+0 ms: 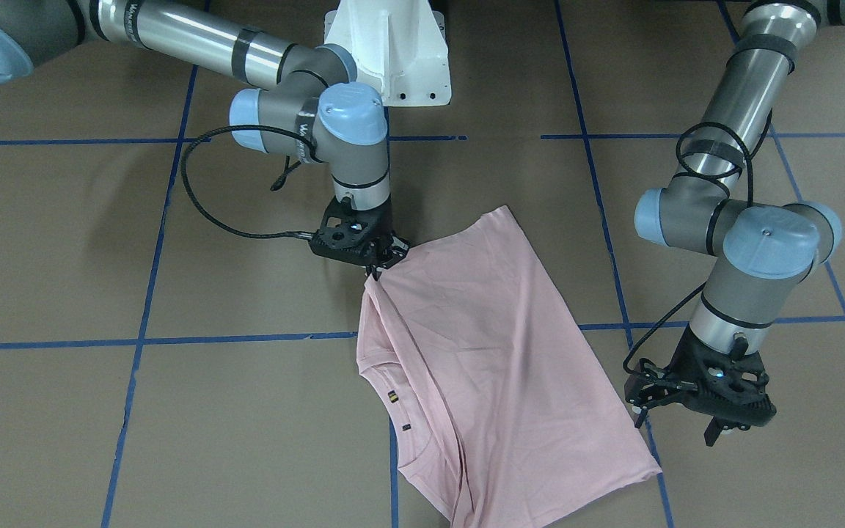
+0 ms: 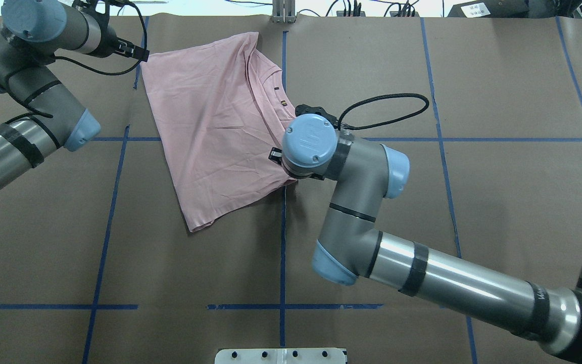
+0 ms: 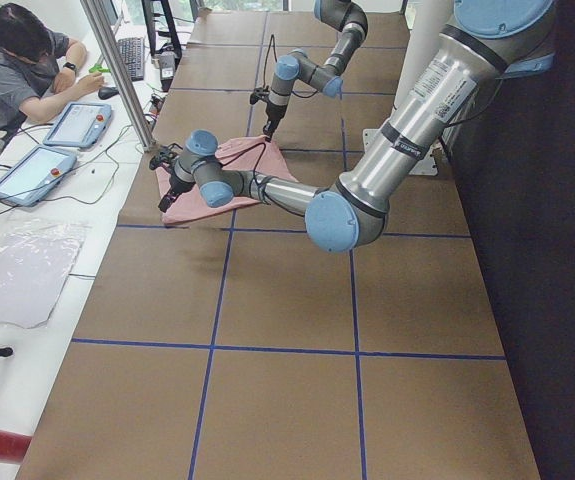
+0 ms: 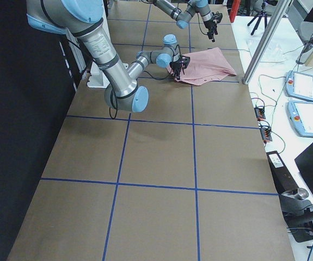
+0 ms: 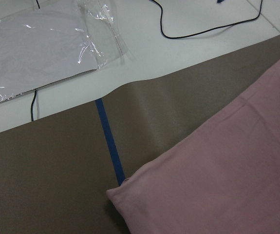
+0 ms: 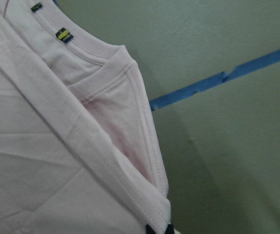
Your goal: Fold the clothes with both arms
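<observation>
The pale pink T-shirt [image 1: 496, 352] lies folded on the brown table with its plain side up; the print is hidden. Its ribbed neck with a small label [image 1: 393, 397] faces the view's left. My right gripper [image 1: 376, 270] is shut on the shirt's edge near the neck and lifts that edge slightly. The right wrist view shows the black fingertips [image 6: 152, 229] pinching the hem below the collar [image 6: 118, 61]. My left gripper [image 1: 675, 427] is open and empty, just off the shirt's corner [image 1: 656, 473]. The left wrist view shows that corner [image 5: 122, 187], but no fingers.
The white pedestal [image 1: 393, 51] stands at the robot's base. Blue tape lines [image 1: 173, 341] cross the brown table cover. Beyond the far table edge lie a clear plastic sheet [image 5: 32, 48] and cables. An operator [image 3: 17, 60] sits there with tablets.
</observation>
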Controlling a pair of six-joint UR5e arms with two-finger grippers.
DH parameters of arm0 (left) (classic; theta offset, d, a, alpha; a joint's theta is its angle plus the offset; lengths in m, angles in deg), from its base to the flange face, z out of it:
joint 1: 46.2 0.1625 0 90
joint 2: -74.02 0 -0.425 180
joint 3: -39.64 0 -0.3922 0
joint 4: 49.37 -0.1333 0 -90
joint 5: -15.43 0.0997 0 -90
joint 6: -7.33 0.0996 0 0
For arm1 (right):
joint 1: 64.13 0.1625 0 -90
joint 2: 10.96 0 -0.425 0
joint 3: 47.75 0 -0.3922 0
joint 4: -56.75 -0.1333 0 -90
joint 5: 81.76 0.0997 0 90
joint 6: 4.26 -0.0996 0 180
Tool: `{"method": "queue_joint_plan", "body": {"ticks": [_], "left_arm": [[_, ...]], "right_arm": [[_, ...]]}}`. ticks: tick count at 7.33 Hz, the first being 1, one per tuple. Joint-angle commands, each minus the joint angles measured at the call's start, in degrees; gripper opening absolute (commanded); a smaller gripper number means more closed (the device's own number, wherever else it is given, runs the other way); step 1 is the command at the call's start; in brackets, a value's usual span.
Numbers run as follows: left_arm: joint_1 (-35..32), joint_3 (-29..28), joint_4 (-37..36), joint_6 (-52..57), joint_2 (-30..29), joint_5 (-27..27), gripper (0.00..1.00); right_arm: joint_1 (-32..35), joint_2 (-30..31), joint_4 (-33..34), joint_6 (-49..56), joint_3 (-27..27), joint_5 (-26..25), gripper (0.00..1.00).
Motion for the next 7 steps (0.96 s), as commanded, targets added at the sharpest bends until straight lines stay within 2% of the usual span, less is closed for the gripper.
{"method": "queue_joint_plan", "body": {"ticks": [1,3,4,6,7], "left_arm": [[0.42,1.09,-0.16,-0.07,0.56,-0.07,1.00],[1.12,4.76,-0.25,-2.51,2.40,-0.51,1.00],[1.65,6.70,-0.34,-4.36,3.37,-2.16,1.00],[2.79,12.23,-0.34,-11.98,5.92,-5.76,1.00],[6.19,18.96,-0.34,-17.60,10.63,-6.13,1.00]], "right_arm": [[-4.20,11.28,0.99,-0.23,-15.70,-5.50,0.00],[-13.76,17.36,3.10,-7.91,-24.61,-15.94,0.00],[-18.86,17.82,5.20,-9.87,-26.13,-21.92,0.00],[-22.86,17.48,5.57,-13.32,-26.58,-25.13,0.00],[-22.87,17.47,5.57,-13.32,-26.58,-25.15,0.00]]}}
